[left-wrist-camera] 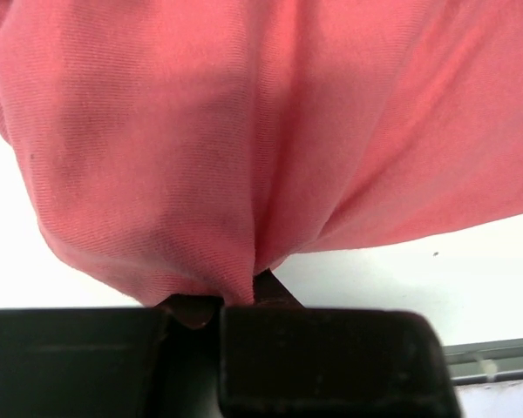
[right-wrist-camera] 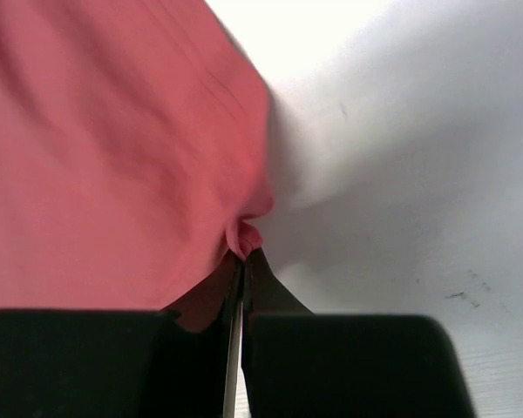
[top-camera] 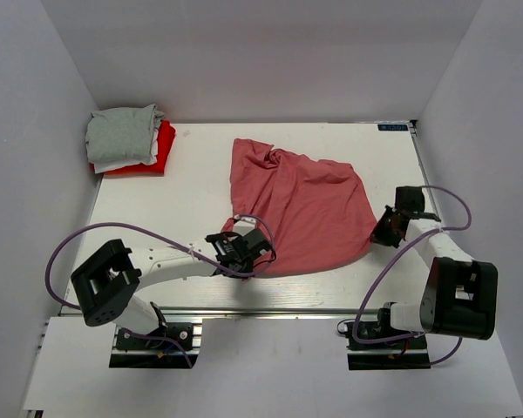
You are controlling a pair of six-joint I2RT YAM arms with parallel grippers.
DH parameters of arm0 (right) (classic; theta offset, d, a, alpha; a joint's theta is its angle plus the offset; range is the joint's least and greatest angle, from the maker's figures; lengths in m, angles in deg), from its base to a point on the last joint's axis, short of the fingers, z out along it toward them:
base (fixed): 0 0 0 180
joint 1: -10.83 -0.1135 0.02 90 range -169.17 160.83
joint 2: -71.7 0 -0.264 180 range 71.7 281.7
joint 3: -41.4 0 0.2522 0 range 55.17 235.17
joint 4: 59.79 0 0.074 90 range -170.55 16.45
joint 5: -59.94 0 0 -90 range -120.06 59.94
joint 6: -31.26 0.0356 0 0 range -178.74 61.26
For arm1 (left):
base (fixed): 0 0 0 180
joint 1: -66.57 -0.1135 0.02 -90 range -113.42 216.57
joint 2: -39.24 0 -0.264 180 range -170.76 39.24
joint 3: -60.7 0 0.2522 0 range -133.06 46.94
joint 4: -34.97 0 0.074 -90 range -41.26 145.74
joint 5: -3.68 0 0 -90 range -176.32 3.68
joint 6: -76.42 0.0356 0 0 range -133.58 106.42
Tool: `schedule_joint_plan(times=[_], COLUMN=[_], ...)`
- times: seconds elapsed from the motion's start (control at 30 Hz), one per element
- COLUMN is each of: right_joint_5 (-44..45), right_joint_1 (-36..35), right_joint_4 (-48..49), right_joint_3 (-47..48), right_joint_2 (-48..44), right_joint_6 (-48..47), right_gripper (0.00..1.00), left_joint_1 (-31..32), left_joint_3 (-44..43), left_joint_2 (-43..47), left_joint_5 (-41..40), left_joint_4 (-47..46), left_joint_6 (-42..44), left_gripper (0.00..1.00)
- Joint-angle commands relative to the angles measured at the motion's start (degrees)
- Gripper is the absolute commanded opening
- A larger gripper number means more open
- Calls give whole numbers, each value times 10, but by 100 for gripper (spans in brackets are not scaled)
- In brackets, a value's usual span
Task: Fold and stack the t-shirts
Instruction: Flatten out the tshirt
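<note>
White desk (top-camera: 200, 178) bears a crumpled salmon-pink t-shirt (top-camera: 305, 205), its near corners pinched tight by the left tool (top-camera: 249, 244) and right tool (top-camera: 379, 232).

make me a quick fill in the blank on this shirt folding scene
The middle t-shirt is ____ in colour.
The left tool and right tool are not open but ____ on it.
In the far-left corner, the grey t-shirt lies ____ the red t-shirt.
Missing words: pink; shut; on top of.
</note>
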Motion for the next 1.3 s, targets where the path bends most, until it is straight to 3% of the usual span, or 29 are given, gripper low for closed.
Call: schedule_joint_plan(times=[0.0,0.17,0.5,0.57,0.7,0.83,0.93,1.0,1.03,1.2,1.27], right_joint_5=[27,120,143,98,16,-83,-76,-65,-64,-54,-54], right_joint_1=[5,18,118,119,117,109,102,101,101,99,99], right_joint_4=[-19,-99,-122,-119,-80,-60,-76,-88,-91,-123,-120], right_joint_3=[112,255,342,341,291,252,252,256,263,287,277], right_joint_2=[-23,8,47,46,23,-4,-31,-59,-62,-73,-72], right_joint_6=[-4,-11,-25,-30,-46,-74,-94,-104,-102,-104,-102], right_gripper=[0,0,0,0,0,0,0,0,0,0,0], left_joint_1=[-1,-1,-6,-6,-6,-6,-6,-6,-6,-12,-17], left_joint_3=[-39,-47,-5,14,32,-57,-120,-157,-165,-224,-232], left_joint_2=[10,5,61,73,80,44,37,37,37,1,-25], left_joint_5=[-26,-45,6,59,150,275,399,464,541,602,582], left_joint_4=[58,123,159,122,21,0,7,-1,-13,16,33], left_joint_6=[47,61,73,112,166,251,321,350,360,366,358], left_gripper=[1,0,0,9,10,10,10,17,18,37,30])
